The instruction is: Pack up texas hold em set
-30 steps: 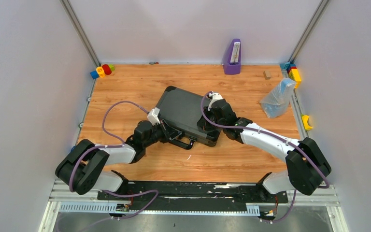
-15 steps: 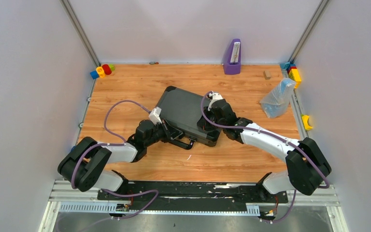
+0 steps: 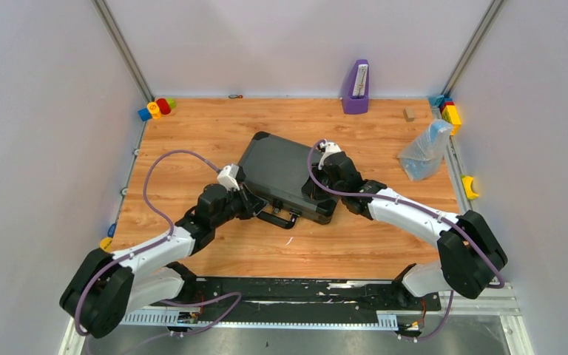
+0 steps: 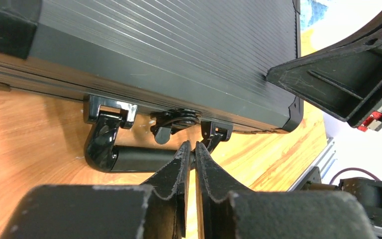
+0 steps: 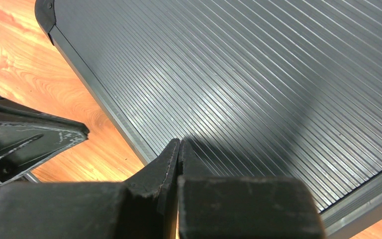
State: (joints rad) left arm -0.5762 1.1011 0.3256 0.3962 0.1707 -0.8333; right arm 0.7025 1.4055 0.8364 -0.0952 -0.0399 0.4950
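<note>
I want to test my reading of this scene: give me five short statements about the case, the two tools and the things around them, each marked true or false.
1. The black case lies closed on the table. True.
2. The right tool is shut, with its tips over the ribbed lid. True.
3. The left tool is at the far side of the case. False: it is at the near side, by the handle.
4. The purple holder lies flat on the case. False: it stands upright at the back of the table, apart from the case.
5. A clear plastic bag lies to the right of the case. True.
</note>
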